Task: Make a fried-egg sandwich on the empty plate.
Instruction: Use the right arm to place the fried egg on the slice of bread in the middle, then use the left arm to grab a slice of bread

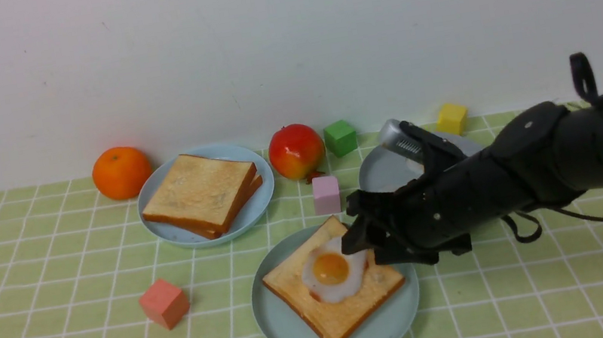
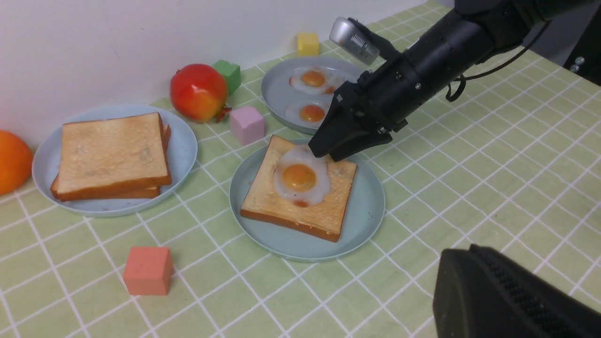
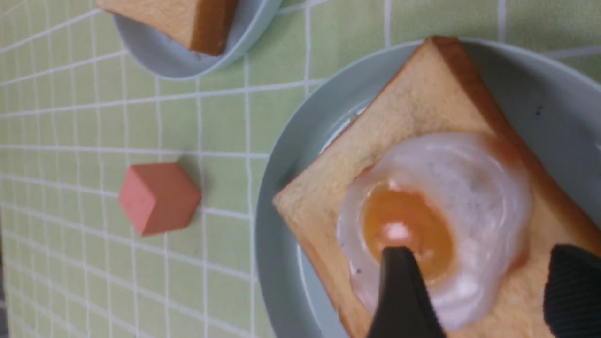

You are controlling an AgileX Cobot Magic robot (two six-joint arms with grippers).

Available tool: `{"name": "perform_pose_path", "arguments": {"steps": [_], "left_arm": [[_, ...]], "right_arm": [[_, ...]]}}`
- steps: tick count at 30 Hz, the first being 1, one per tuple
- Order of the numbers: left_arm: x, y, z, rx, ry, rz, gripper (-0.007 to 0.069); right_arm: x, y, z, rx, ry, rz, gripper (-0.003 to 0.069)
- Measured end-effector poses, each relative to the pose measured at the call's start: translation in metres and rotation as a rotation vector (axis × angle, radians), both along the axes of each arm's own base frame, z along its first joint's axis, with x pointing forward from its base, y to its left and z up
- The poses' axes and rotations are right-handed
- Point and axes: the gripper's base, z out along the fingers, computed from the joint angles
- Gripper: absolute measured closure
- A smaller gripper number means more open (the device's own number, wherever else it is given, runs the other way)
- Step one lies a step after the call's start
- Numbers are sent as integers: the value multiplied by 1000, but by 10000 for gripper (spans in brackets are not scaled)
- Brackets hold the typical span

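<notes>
My right gripper is open, holding nothing, over the egg on the toast; I'd lift straight up, not sideways.

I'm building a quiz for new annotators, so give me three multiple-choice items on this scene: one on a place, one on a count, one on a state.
1. The flat white fried egg under the right gripper lies: A in a bowl; B on the golden toast slice on the pale mint-teal round plastic plate; C on a black tray.
2. Square toast slices on the smaller light-blue plate: A one; B two; C four.
3. The right gripper is: A shut and empty; B out of sight; C open.
Answers: B, every view shows the egg on that slice; B, two crusts show, stacked; C, its fingers stand apart over the egg.
</notes>
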Motion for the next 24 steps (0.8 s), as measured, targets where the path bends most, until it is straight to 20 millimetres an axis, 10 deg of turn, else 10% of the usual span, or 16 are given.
{"name": "perform_pose_path", "arguments": {"steps": [11,16,24], "left_arm": [[31,-30,-20,31,242,66,627],[81,-73,-46,205,406,123,638],[187,-90,-41,258,452,272,638]], "right_arm": [[-54,-58,98,-211,-63,204,427],[-118,-80,164,-367,-210,222,586],[-195,-95,211,-347,-416,248,636]]}}
